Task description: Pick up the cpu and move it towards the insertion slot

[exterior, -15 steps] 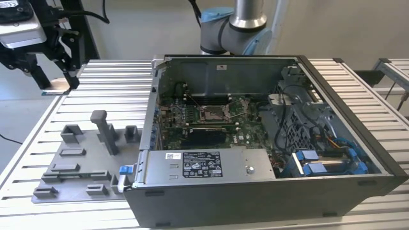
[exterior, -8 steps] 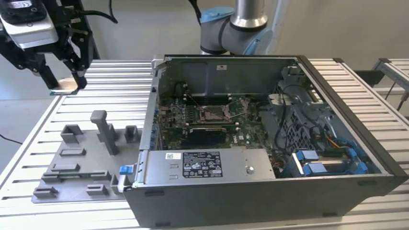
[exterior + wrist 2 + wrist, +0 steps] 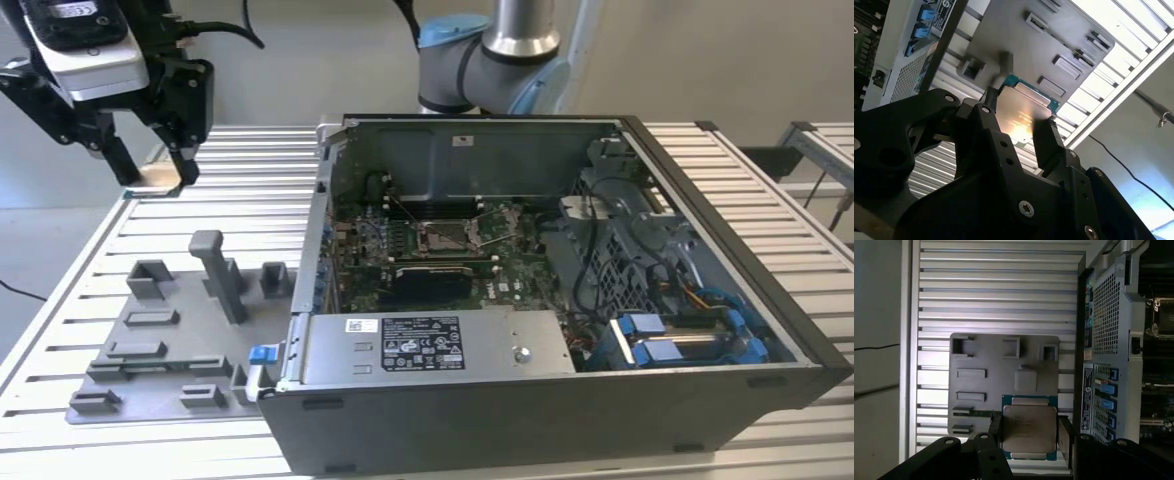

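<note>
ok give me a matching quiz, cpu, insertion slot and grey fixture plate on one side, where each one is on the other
1 cpu
2 insertion slot
3 grey fixture plate

A lying on the slatted table beside the computer case
B held in the gripper
C inside the case

Pairs: 1-B, 2-C, 3-A

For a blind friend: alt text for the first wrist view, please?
A black pincer grips the cpu, a square silvery chip, above a grey fixture plate on a slatted table. A computer case stands beside the plate.
</note>
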### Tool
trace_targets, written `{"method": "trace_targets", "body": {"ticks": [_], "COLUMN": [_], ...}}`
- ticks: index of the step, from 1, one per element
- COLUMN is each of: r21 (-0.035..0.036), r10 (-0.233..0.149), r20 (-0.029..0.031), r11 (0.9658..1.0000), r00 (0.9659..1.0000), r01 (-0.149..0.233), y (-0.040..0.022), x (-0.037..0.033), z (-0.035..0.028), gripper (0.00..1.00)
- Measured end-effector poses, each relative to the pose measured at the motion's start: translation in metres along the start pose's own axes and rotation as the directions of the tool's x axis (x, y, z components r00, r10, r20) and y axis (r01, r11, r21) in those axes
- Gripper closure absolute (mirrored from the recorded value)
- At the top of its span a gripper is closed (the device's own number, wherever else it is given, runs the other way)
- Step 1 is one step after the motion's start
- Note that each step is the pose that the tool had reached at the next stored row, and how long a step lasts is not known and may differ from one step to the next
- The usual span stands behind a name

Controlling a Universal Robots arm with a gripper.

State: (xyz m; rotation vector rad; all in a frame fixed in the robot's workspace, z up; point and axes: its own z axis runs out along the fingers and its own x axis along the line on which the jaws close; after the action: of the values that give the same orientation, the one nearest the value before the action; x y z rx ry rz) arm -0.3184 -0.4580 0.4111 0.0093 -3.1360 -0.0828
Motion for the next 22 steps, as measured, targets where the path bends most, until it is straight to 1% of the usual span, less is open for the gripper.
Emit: {"method": "trace_targets", "body": {"ticks": [4,12,17,22], "r21": [0.0,0.0,0.0,0.0], "r10": [0.0,0.0,0.0,0.0], "r20": [0.0,0.0,0.0,-0.0001], "r11": [1.0,1.0,1.0,1.0], "r00": [1.0,1.0,1.0,1.0], "r01": [0.0,0.0,0.0,0.0], "y": [0.0,-0.0001,-0.0002,-0.0003], "x": [-0.007,-0.0236,-0.0358,-0.0526], "z": [0.0,-0.0001,-0.0002,-0.0003], "gripper": [1.0,1.0,1.0,1.0]}}
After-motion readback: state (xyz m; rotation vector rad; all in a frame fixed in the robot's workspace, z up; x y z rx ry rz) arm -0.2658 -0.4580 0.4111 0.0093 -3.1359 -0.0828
